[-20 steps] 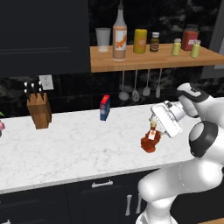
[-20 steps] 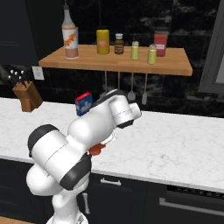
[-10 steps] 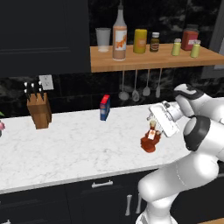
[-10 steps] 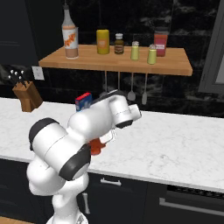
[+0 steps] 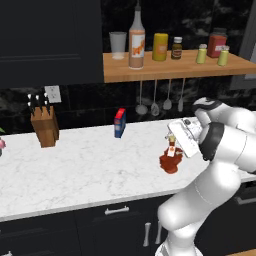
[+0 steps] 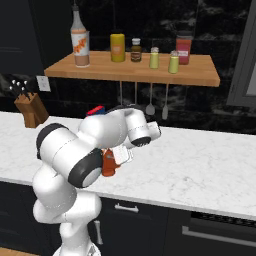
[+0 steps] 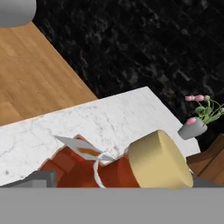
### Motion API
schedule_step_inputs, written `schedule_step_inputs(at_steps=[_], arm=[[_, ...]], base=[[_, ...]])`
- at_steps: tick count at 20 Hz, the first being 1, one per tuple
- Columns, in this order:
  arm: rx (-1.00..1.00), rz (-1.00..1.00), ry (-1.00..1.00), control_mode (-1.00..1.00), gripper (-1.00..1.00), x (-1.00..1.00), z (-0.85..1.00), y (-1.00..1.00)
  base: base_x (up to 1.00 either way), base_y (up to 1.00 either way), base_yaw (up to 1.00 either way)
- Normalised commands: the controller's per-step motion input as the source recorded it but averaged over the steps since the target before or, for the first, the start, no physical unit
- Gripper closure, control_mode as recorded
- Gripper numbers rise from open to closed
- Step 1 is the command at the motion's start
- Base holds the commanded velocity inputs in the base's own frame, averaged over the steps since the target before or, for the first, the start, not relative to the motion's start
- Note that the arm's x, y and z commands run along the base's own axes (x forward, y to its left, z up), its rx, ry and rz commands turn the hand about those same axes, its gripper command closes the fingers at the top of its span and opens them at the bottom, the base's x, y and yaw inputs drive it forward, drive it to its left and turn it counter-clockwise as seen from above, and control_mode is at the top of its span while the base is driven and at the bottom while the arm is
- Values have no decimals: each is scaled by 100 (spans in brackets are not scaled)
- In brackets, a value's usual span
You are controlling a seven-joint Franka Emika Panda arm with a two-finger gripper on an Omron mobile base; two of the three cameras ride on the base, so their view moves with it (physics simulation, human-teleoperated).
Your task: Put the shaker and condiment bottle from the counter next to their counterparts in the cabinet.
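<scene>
From the left base view, the condiment bottle (image 5: 171, 159) stands upright on the worktop (image 5: 85, 165), its neck under the gripper (image 5: 176, 142), which reaches in from the right. Up on the cabinet (image 5: 175, 67) two small shakers (image 5: 201, 53) already sit side by side at the right, and the tall pale bottle (image 5: 136, 37) it should join stands at the left end, up and left of the gripper.

From the right base view, the arm hides most of the condiment bottle (image 6: 109, 164); only its reddish base shows just beside the white hand.

In the hand view, the bottle (image 7: 118, 168) lies right against the camera, tan cap toward the right, long axis running across the frame. The fingers are hidden below, so I cannot tell whether they have closed on the neck.
</scene>
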Motion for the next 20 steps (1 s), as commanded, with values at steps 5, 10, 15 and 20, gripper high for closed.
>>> schedule_step_inputs(at_steps=[5,10,15,20], arm=[[0,0,0,-100,100,-1,-24,5],[-1,0,4,-100,100,6,-15,12],[0,0,8,-100,100,21,-2,0],[0,-7,3,-100,100,0,0,0]], base=[[0,0,0],[0,0,0],[0,0,0],[0,0,0]])
